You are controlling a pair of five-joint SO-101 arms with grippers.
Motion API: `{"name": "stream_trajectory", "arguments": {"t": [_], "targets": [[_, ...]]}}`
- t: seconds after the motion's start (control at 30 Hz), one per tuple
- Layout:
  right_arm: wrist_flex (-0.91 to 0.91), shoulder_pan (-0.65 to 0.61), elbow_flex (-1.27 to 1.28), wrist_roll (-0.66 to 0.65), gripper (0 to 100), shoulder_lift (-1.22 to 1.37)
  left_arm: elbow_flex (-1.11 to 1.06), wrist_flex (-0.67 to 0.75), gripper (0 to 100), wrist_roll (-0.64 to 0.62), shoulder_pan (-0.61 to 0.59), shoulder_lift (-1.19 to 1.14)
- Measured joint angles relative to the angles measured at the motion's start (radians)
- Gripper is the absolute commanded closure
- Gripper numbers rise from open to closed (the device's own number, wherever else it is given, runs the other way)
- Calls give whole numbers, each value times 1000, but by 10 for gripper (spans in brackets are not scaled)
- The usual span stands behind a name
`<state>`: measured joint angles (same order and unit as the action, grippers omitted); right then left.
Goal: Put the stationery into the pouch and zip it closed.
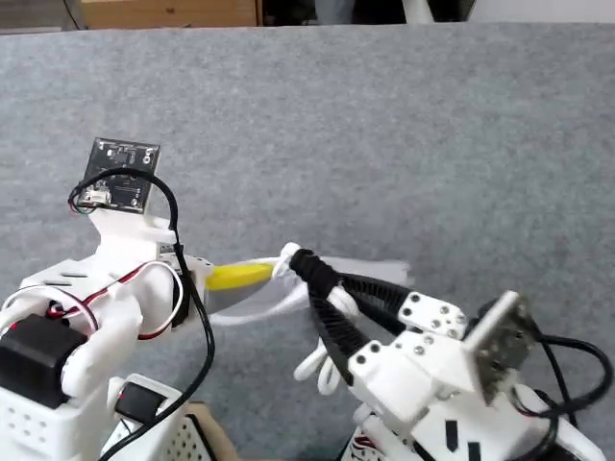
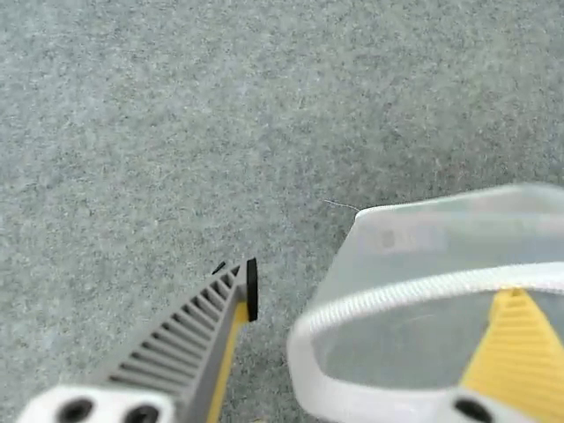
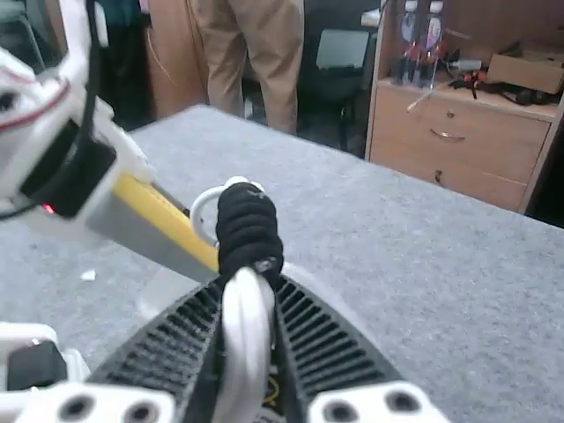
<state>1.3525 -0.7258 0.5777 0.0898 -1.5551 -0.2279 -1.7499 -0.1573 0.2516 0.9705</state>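
The translucent pouch with a white zipper rim is held up between the two arms, low over the grey table. My right gripper has its black fingers shut on the white rim at the pouch's mouth. In the left wrist view the pouch gapes open. My left gripper is open wide, straddling the rim: the grey ridged finger is outside, and the yellow finger shows through the pouch wall. From above, the left gripper points right into the mouth.
Grey felt covers the table, bare toward the far edge. Both arm bases crowd the near edge. In the right wrist view, a wooden drawer cabinet and a standing person are beyond the table.
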Motion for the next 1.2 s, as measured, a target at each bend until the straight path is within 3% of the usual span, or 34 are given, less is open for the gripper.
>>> {"name": "stream_trajectory", "arguments": {"t": [0.07, 0.3, 0.6, 0.8, 1.2], "targets": [[-3, 18, -18, 17, 986, 0, 0, 0, 589, 0, -21, 0], [-141, 281, -38, 23, 986, 3, 0, 2, 589, -2, -44, 0], [-173, 334, -38, 23, 986, 3, 0, 6, 589, -2, -43, 0], [-313, 439, -38, -6, 986, 8, 0, 9, 589, -2, -43, 3], [-442, 462, -20, -41, 986, 12, 0, 20, 589, -2, -43, 80]]}}
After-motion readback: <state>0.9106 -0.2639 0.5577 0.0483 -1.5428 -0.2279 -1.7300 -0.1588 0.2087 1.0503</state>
